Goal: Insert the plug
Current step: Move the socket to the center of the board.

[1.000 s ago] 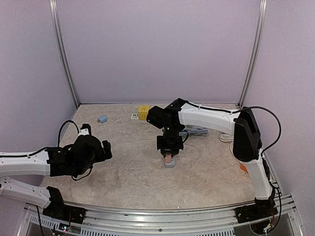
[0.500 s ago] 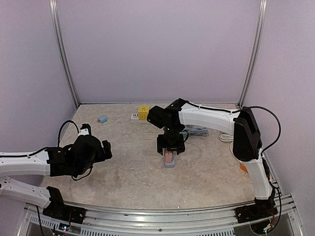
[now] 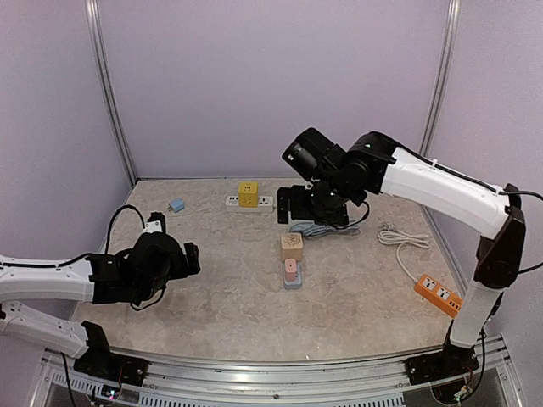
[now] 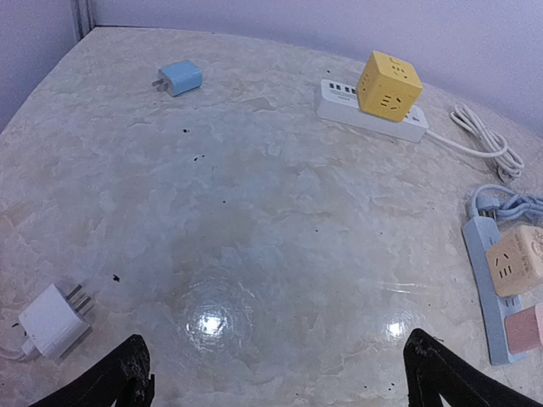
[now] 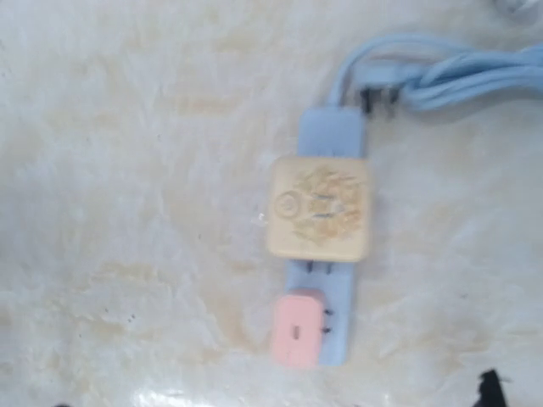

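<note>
On blue strip [image 5: 326, 140], pink plug [image 5: 297, 329] beside beige cube [image 5: 318, 206]; left hand [image 4: 280, 370] open, right hand [image 3: 311, 212] released.

The right wrist view is blurred throughout; the pink plug [image 4: 526, 329] is cut by the left wrist view's edge.

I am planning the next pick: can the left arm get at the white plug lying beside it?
Probably yes. The white plug lies on the table close to the open left gripper, a little to its left, and nothing stands between them.
</note>
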Robot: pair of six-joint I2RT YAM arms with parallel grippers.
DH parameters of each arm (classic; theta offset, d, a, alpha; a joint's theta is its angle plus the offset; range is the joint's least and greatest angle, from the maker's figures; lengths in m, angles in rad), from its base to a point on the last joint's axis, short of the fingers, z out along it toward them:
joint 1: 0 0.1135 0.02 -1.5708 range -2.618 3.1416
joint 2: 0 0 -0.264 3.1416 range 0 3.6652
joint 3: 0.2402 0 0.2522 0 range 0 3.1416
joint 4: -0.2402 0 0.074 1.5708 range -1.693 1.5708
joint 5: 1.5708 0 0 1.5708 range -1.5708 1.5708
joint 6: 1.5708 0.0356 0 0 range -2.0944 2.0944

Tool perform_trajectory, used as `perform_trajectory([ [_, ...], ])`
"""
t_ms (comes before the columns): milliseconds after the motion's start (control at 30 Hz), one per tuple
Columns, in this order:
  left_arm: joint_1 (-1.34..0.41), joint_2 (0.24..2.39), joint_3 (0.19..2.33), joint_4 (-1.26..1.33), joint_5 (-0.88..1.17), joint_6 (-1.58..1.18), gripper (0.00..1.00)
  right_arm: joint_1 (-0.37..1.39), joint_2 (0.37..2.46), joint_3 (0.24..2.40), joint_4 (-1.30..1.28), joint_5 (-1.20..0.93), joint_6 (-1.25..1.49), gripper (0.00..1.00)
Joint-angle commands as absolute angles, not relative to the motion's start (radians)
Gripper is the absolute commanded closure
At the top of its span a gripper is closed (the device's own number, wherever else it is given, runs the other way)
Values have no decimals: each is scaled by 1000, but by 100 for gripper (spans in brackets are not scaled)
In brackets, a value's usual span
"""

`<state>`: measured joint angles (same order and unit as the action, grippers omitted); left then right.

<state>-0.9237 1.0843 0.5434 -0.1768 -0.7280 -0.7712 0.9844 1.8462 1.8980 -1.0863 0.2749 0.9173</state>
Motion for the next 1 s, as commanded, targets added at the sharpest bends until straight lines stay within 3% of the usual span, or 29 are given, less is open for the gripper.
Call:
perform_trajectory([
  [0, -1022, 1193, 550, 46, -687, -604, 1, 987, 1590, 1595, -884, 406, 910, 0],
  [100, -1113, 1317, 664, 13, -732, -540, 1, 975, 1410, 1393, -734, 434, 898, 0],
  [267, -1228, 1522, 927, -98, -682, -513, 1, 977, 1314, 1327, -815, 557, 887, 0],
  [467, -1259, 1699, 1181, -190, -565, -559, 1, 989, 1272, 1256, -773, 568, 843, 0],
  [733, -1256, 2047, 1598, -558, -549, -688, 1, 991, 1187, 1201, -690, 558, 766, 0],
  [967, -1223, 2147, 1690, -729, -550, -785, 1, 990, 1099, 1160, -664, 552, 741, 0],
])
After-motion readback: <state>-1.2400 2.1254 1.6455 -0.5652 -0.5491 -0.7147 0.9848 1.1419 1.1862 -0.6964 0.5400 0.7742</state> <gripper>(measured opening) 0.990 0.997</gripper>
